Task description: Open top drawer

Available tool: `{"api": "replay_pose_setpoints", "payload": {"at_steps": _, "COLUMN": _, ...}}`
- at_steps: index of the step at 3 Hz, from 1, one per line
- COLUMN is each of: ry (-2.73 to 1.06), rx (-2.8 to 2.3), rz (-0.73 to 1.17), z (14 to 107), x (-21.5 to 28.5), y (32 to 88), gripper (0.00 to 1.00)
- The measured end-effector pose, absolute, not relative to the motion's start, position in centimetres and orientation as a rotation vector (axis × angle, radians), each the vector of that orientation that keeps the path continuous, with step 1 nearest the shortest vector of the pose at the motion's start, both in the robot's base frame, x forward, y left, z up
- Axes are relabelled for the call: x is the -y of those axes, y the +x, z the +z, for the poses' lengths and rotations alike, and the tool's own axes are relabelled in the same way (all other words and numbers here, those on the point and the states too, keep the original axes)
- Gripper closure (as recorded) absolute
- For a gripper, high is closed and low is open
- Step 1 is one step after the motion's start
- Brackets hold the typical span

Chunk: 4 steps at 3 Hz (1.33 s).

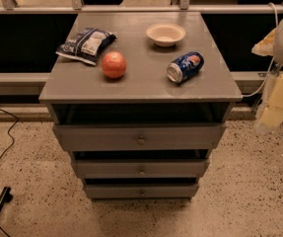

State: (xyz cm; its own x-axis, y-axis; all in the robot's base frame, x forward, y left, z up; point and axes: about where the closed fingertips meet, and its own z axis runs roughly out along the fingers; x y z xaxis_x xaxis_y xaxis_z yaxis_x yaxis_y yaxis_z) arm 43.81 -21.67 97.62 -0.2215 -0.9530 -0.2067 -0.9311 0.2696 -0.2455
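The top drawer (139, 137) is the widest of three grey drawers in a grey cabinet, with a small round metal knob (141, 140) at the centre of its front. A dark gap shows between its front and the cabinet top (141, 80). Two slimmer drawers (141, 169) sit below it. My gripper (274, 107) shows as pale cream parts at the right edge of the camera view. It is to the right of the cabinet, clear of the drawer front and the knob, with nothing seen in it.
On the cabinet top lie a dark chip bag (86, 44), an orange fruit (114, 64), a white bowl (165, 34) and a blue soda can (185, 66) on its side. A low wall and railing run behind. Black cables (3, 137) lie on the speckled floor at the left.
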Motion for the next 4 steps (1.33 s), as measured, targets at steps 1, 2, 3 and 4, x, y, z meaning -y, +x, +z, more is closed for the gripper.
{"api": "replay_pose_setpoints", "payload": {"at_steps": 1, "ry": -1.725, "rx": -2.232, "rz": -0.098, "z": 97.6, "x": 21.7, "y": 43.8, "gripper": 0.0}}
{"api": "replay_pose_setpoints", "payload": {"at_steps": 2, "ry": -1.701, "rx": -2.228, "rz": -0.086, "z": 96.6, "x": 21.4, "y": 44.2, "gripper": 0.0}}
{"api": "replay_pose_setpoints", "payload": {"at_steps": 3, "ry": -1.713, "rx": -2.139, "rz": -0.037, "z": 94.2, "x": 19.9, "y": 42.4, "gripper": 0.0}}
{"api": "replay_pose_setpoints", "payload": {"at_steps": 4, "ry": -1.724, "rx": -2.027, "rz": 0.063, "z": 88.8, "x": 18.2, "y": 40.0, "gripper": 0.0}}
